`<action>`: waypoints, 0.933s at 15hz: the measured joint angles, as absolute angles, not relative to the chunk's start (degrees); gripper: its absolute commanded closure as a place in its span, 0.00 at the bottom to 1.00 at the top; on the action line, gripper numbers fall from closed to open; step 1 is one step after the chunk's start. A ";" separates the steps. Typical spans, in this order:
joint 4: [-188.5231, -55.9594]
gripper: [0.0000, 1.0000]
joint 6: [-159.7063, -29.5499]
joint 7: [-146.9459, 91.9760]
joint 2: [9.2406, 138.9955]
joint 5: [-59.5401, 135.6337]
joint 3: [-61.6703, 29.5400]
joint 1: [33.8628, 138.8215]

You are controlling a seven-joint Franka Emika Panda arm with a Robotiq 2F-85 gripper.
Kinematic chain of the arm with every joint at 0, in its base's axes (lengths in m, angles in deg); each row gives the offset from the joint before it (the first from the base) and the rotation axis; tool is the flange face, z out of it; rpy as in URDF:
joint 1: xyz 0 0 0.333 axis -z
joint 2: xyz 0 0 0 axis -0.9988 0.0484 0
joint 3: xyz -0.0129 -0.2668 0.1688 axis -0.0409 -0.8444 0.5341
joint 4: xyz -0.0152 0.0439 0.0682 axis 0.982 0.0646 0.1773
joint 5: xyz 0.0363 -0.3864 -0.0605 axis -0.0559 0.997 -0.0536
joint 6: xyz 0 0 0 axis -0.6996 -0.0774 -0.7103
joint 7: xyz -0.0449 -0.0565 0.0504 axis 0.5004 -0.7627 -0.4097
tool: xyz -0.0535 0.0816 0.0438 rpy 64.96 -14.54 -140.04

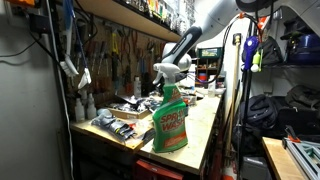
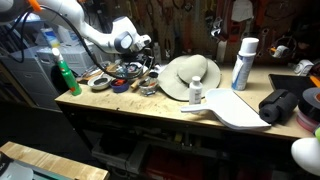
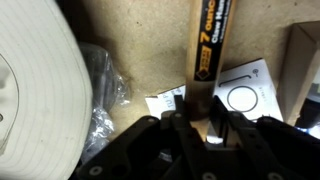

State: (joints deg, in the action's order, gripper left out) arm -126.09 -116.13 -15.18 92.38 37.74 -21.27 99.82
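In the wrist view my gripper (image 3: 197, 118) is shut on the wooden handle of a hammer (image 3: 207, 45), which bears a black and yellow label and runs away from the jaws over the wooden bench. The hammer's head is out of view. A white hat brim (image 3: 35, 80) fills the left side and a crumpled clear plastic bag (image 3: 105, 95) lies beside it. White paper slips (image 3: 245, 90) lie under the handle. In both exterior views the gripper (image 1: 165, 75) (image 2: 143, 45) hangs over clutter next to the white hat (image 2: 190, 75).
A green spray bottle (image 1: 170, 120) (image 2: 63, 72) stands at the bench end. A white spray can (image 2: 243, 62), a small white bottle (image 2: 196, 92), a white dustpan (image 2: 235, 108) and a black bag (image 2: 283, 105) lie past the hat. Tools hang on the wall behind.
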 measured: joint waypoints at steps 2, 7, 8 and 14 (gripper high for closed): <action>-124.26 0.38 -114.80 -16.07 93.85 38.32 -21.91 99.66; -121.51 0.02 -113.60 -18.15 95.01 39.42 -23.13 99.14; -121.15 0.00 -113.58 -18.20 94.80 39.36 -23.11 99.20; -126.00 0.00 -112.73 -3.48 84.74 31.63 -12.26 108.76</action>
